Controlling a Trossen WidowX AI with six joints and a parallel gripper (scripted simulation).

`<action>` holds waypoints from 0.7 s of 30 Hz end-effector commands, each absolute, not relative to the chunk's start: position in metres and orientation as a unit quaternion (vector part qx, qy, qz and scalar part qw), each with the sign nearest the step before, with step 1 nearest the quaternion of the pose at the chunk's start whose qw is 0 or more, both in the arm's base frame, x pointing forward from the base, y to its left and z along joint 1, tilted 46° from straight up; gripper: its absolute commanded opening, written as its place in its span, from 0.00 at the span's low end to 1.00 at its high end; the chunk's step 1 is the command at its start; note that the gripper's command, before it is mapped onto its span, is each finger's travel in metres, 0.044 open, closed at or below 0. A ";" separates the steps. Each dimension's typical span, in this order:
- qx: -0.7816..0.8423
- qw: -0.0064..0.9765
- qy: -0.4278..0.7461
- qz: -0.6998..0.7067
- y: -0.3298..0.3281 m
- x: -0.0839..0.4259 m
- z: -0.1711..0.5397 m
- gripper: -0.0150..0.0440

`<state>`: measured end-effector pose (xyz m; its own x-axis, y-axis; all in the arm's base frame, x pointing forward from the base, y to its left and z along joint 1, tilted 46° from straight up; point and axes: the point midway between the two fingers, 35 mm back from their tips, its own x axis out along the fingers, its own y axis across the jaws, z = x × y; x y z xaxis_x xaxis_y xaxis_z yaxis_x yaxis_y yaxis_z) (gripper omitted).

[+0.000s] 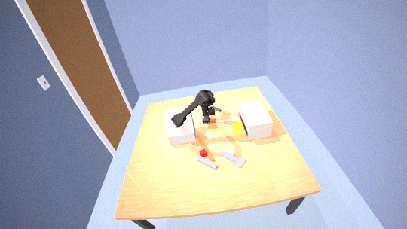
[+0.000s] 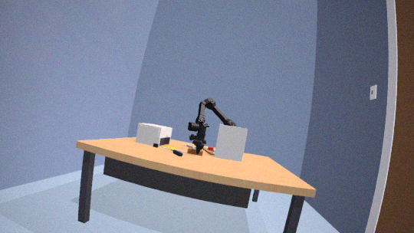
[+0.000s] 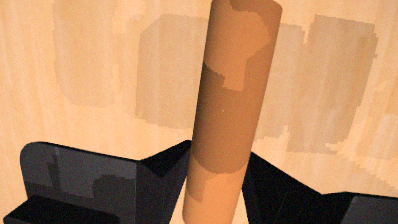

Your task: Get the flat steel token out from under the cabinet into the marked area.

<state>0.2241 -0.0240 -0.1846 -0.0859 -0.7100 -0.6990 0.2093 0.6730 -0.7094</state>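
My gripper [image 1: 206, 120] [image 2: 198, 151] [image 3: 216, 151] is shut on the orange-brown round handle [image 1: 212, 120] [image 2: 191, 152] [image 3: 232, 95] of a tool, low over the table. In the wrist view the handle stands between both black fingers and runs up the frame. A thin pale rod [image 1: 227, 120] runs from the handle toward the white cabinet [image 1: 257, 118] [image 2: 149, 134]. Its far end is near the cabinet front; whether it reaches under is unclear. The yellow marked area [image 1: 238, 129] [image 2: 169, 147] lies in front of the cabinet. The steel token is not visible in any view.
A black-handled tool [image 1: 217, 109] [image 2: 177, 152] lies near the gripper. A second white box [image 1: 182, 132] [image 2: 231, 142] stands by the arm's base. A red cube [image 1: 203, 153] [image 2: 211, 148], a grey bar [image 1: 207, 163] and a grey flat-ended piece [image 1: 240, 162] lie farther off.
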 end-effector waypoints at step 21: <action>-0.194 0.649 0.644 -0.355 -0.025 0.223 -0.187 0.71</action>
